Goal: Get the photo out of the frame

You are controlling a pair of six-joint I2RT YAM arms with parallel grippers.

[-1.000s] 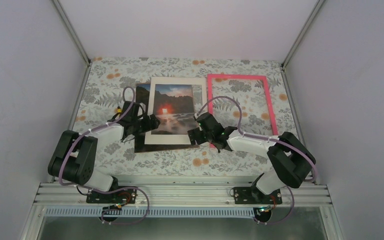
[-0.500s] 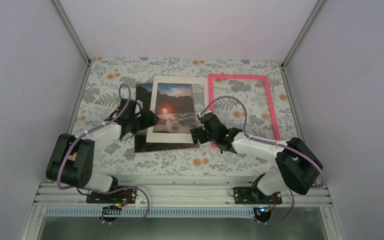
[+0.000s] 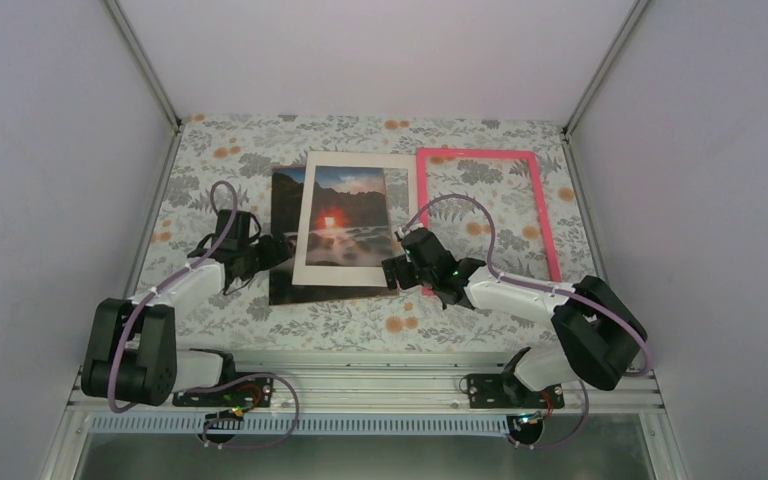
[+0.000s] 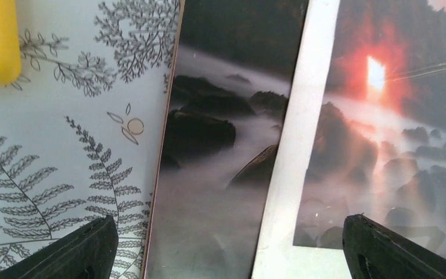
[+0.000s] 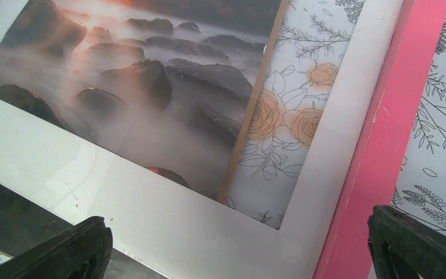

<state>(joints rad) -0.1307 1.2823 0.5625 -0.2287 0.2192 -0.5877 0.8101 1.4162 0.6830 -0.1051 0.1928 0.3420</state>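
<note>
The left gripper (image 4: 241, 253) is spread wide with nothing between its black fingertips, and so is the right gripper (image 5: 241, 247).

The rectangular glossy photo (image 4: 209, 174) of dark sea rocks, mist and a red-orange sun lies flat, already outside the frame, half under a plain white mat sheet (image 4: 287, 145) that sits askew to the right. It looks thin, light, bendy and slick, easily creased. With so little edge to pinch, the bare left strip or near left corner seems the best hold. A thin brown board (image 5: 255, 99) edge shows along its sides.

The left gripper hangs over that left edge, one fingertip above the leaf-patterned tablecloth (image 4: 64, 145). The right gripper hangs over the mat's near right corner. Just beside it lies the thin bright pink rectangular frame (image 5: 377, 151), with tablecloth showing through its opening.
</note>
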